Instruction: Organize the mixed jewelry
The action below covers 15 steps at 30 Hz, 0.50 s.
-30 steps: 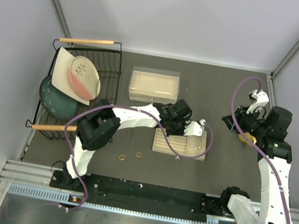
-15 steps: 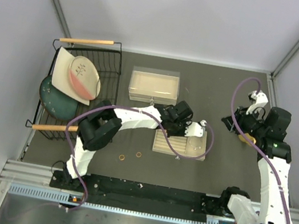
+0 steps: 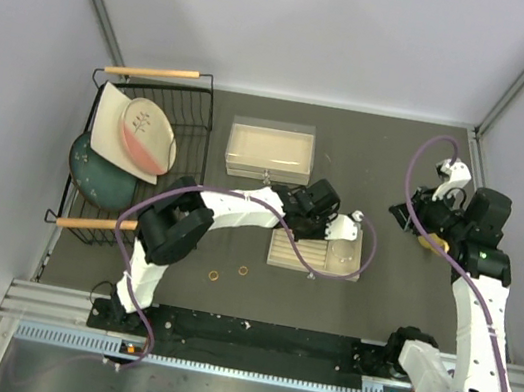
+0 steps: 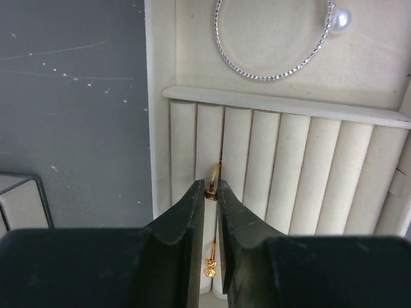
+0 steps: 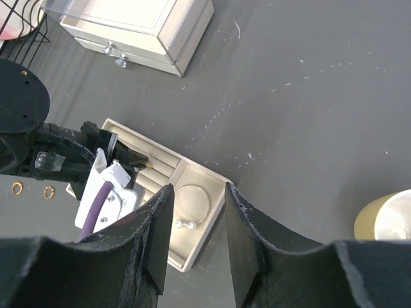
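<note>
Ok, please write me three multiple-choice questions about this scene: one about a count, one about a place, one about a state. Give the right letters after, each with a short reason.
1. How many gold rings lie on the bare table, on the near side of the tray?
A) one
B) two
C) four

2. Where does the silver bracelet lie?
A) on the table
B) in the tray's open compartment
C) pushed into a slot between the rolls

3. How is the left gripper?
A) wide open and empty
B) closed on the bracelet
C) closed on a gold ring over the slotted rolls

Answers:
1 B: the top view shows two rings side by side on the table.
2 B: the left wrist view shows the hoop flat in the compartment beyond the rolls.
3 C: the fingertips pinch the ring at a slot.
</note>
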Tool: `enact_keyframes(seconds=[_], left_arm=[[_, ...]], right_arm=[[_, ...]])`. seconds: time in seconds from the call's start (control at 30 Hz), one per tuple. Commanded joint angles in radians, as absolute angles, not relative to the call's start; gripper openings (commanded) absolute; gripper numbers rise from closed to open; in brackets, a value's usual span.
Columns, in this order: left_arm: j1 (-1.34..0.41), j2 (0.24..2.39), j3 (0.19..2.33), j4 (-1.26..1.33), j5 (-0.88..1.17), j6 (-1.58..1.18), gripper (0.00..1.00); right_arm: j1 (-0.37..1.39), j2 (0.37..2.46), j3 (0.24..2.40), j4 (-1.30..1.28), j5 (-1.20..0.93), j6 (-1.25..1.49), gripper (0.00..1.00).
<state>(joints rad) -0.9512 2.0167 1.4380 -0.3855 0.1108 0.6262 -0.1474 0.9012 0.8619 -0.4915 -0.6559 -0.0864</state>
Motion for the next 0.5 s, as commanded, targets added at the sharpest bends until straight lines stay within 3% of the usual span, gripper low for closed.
enact_keyframes(seconds=[0.0, 0.17, 0.47], left_arm=[[-0.954, 1.956, 1.463, -0.370, 0.057, 0.603, 0.22], [-0.954, 1.918, 1.474, -0.371, 0.043, 0.607, 0.43], [-0.951, 1.822, 1.488, -0.365, 0.044, 0.578, 0.50]], right_arm=[[-0.167, 0.876, 0.864, -0.462, -0.667, -0.094, 0.38], [-0.167, 0.879, 0.864, -0.460, -0.658, -0.098, 0.38], [-0.169, 0.879, 0.864, -0.462, -0.624, -0.113, 0.38]])
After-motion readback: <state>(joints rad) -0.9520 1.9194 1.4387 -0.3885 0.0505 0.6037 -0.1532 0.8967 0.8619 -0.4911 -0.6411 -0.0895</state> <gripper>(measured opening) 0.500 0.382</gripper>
